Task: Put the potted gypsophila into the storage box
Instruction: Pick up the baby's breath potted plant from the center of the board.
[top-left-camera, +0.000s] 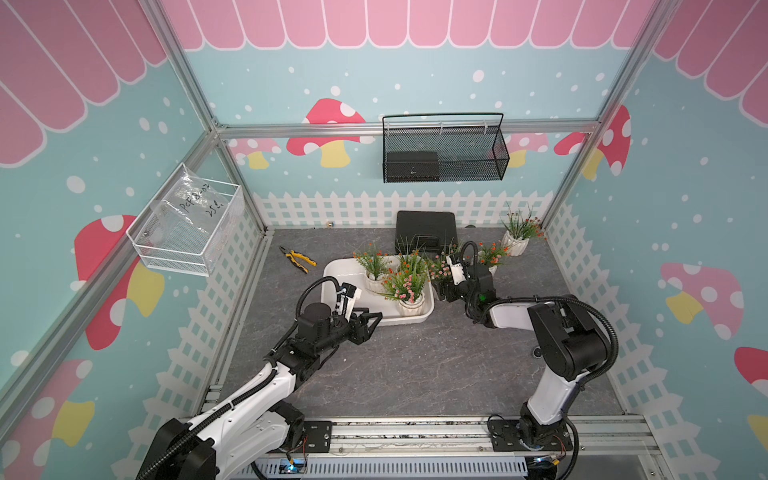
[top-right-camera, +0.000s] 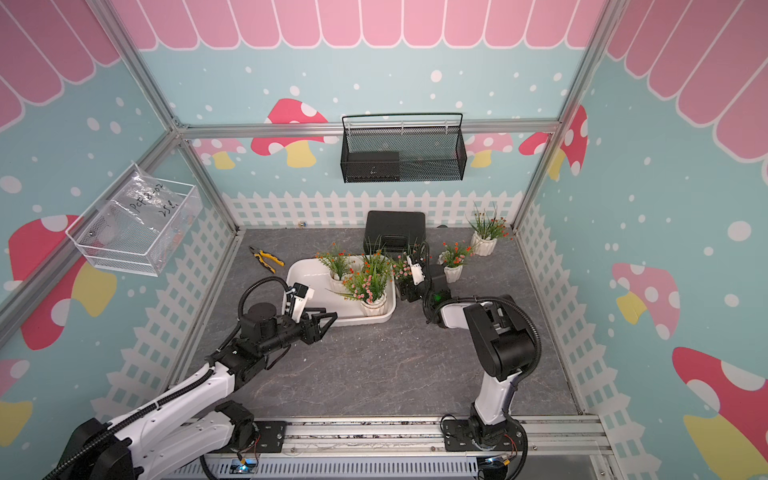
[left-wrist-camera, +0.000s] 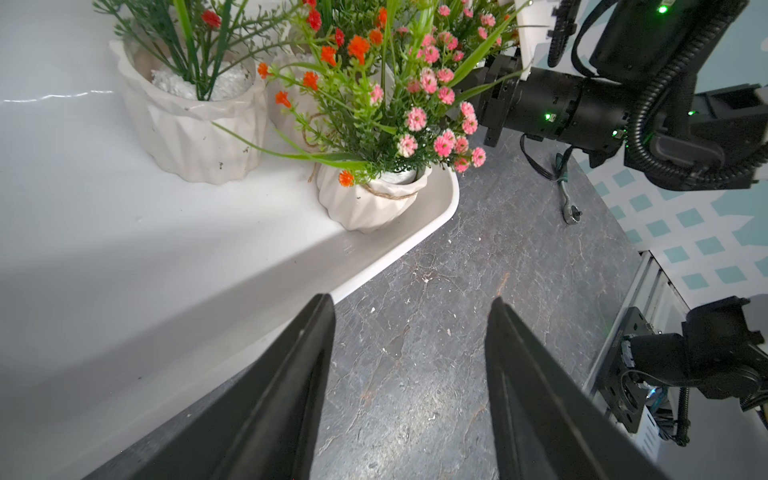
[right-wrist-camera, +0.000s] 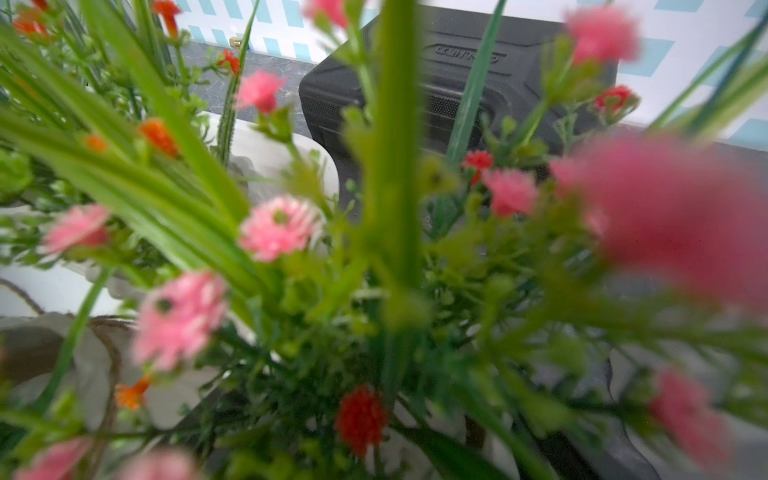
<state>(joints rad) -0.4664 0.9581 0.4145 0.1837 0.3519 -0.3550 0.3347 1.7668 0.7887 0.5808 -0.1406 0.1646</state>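
The pink-flowered potted gypsophila (top-left-camera: 439, 266) stood upright just beside the right rim of the storage box (top-left-camera: 334, 272), which held 3 pots, seemingly at the nearer right gripper (top-left-camera: 441, 291), whose grip could not be told through the foliage, the box to its left; the left gripper (left-wrist-camera: 411, 303) hung spread and empty.

Odds and ends on the grey marbled counter (top-left-camera: 415, 365)
Yellow-handled pliers (top-left-camera: 297, 258) lie back left, and a black hard case (top-left-camera: 424, 228) sits by the back fence. A black mesh basket (top-left-camera: 444, 149) on the back wall holds a dark box (top-left-camera: 411, 165). A white wire basket (top-left-camera: 174, 257) on the left wall holds a handwritten plastic bag (top-left-camera: 189, 203). A ratchet (left-wrist-camera: 570, 203) lies on the counter.
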